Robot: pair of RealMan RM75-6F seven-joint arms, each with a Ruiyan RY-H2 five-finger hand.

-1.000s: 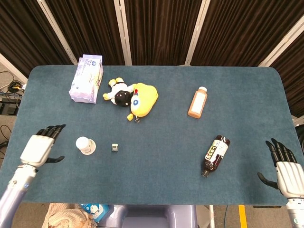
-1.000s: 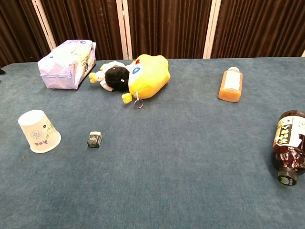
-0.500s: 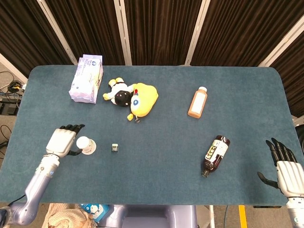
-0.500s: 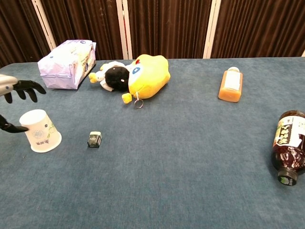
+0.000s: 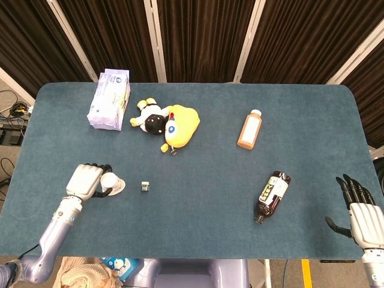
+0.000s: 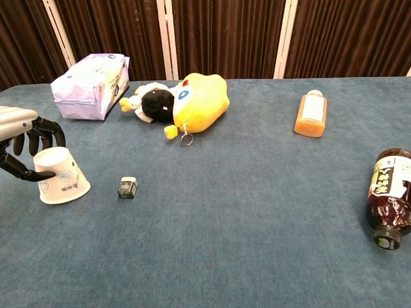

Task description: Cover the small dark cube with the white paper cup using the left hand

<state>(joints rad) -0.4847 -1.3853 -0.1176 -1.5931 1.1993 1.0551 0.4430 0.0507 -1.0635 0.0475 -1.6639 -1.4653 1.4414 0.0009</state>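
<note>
**White cup in a metal grasp on blue felt**

Paper, thin and smooth, forms the white paper cup [image 6: 61, 176], a tapered cone standing mouth-down on the table [image 5: 198, 222] with its narrow base up and a faint printed pattern on its wall. It tilts a little to one side. The left hand [image 5: 87, 180], silver-backed with jointed black fingers [image 6: 40, 131], wraps the cup's upper part: fingers curl over the far side and the thumb presses the near side. Just beside the cup, apart from it, lies the small dark cube [image 6: 127, 187], a blocky shape with a pale top face, resting on the table's dense blue-green felt-like cloth.

The right hand [image 5: 360, 211] hangs over the table's near right corner, black fingers spread wide with nothing in them.

Further back sits a soft yellow plush toy [image 6: 196, 101] with a black-and-white plush part against it, rounded and fuzzy. A crinkled lavender plastic pack [image 6: 90, 86] stands at the far left. An orange juice bottle [image 6: 311, 115] with a white cap lies flat, and a dark glossy bottle [image 6: 389, 197] with a label lies on its side near the right edge.
</note>
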